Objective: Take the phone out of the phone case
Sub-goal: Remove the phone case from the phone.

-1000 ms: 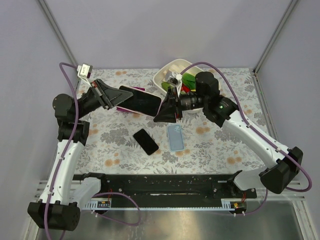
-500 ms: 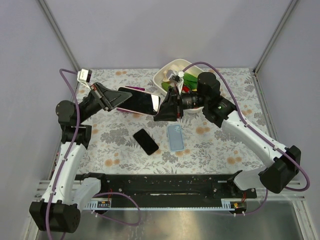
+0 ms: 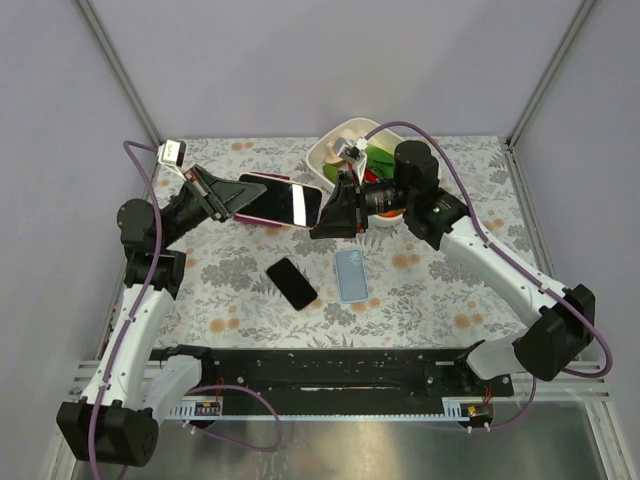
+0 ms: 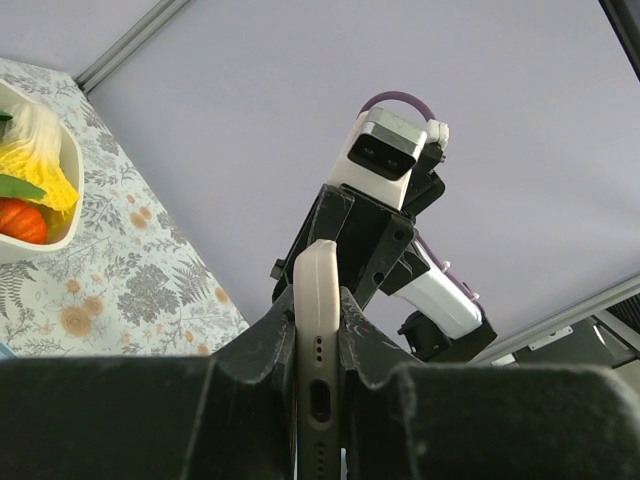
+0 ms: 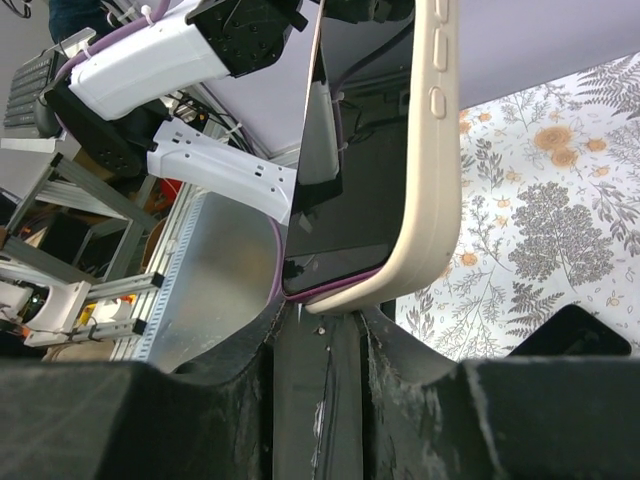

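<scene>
The cased phone (image 3: 283, 202) hangs above the worktop (image 3: 440, 290), one end clamped tight in the left tool (image 4: 318, 335). The right tool (image 5: 325, 312) flanks its other end; whether it pinches is unclear.

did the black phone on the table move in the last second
No. The black phone lies just where it did, left of the blue case.

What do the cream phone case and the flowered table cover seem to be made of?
Cream phone case: probably soft silicone or rubbery plastic, matt; rounded edge, moulded buttons, no glare. Flowered table cover: printed cloth or vinyl, I cannot tell which; it lies flat and dull.
</scene>
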{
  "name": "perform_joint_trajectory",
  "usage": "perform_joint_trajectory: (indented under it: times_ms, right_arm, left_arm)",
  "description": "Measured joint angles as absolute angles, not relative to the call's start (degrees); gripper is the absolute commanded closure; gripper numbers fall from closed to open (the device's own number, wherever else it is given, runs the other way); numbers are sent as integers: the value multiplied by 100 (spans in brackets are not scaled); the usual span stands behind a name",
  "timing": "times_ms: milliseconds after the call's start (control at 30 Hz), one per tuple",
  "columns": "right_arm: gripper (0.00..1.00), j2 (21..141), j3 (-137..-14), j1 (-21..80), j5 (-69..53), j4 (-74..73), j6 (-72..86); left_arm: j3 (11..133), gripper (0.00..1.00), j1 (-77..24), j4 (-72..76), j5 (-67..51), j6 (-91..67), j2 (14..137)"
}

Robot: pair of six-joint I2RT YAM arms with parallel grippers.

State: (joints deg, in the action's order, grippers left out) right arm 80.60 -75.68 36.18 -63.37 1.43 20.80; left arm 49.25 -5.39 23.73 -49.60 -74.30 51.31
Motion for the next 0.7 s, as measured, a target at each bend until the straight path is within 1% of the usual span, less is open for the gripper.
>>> perform_joint_trajectory:
  times_ms: [67,100,233,300,400,500,567,600,633,667,700]
  right_arm:
    - [68,8110,-7568,3599,-6412,143,2084]
    - [71,8132,-7570,3590,-6438,145,2088]
    - [89,8171,-7575,3568,-6565,143,2095]
    - [95,8171,-7575,3551,-6611,108,2102]
    - [99,8178,-7579,3524,-6694,21,2060]
    - [100,8184,-7579,3507,-6694,8,1979]
    - [98,8204,-7581,3494,-6696,-30,1931]
    - [90,8211,-7581,3492,-6698,-36,1922]
    - [76,8221,-7581,3485,-6698,-54,1909]
    - [68,8226,-7581,3483,-6696,-108,1883]
    - [64,8226,-7588,3483,-6698,-226,1782]
  left_arm:
    - [4932,100,-558,2340,-4941,-7347,5124]
    - [4932,100,-563,2340,-4939,-7328,5120]
    - [4934,100,-576,2318,-4941,-7242,5103]
    - [4958,100,-598,2217,-4930,-7146,5092]
    - [4993,100,-613,1992,-4834,-6987,5057]
    - [5017,100,-631,1712,-4724,-6901,5043]
    - [5019,100,-631,1562,-4663,-6860,5035]
    - [5019,100,-631,1496,-4637,-6845,5035]
    - [5019,100,-631,1435,-4617,-6829,5035]
    - [5019,100,-631,1385,-4604,-6814,5035]
    - [5019,100,-631,1354,-4604,-6803,5035]
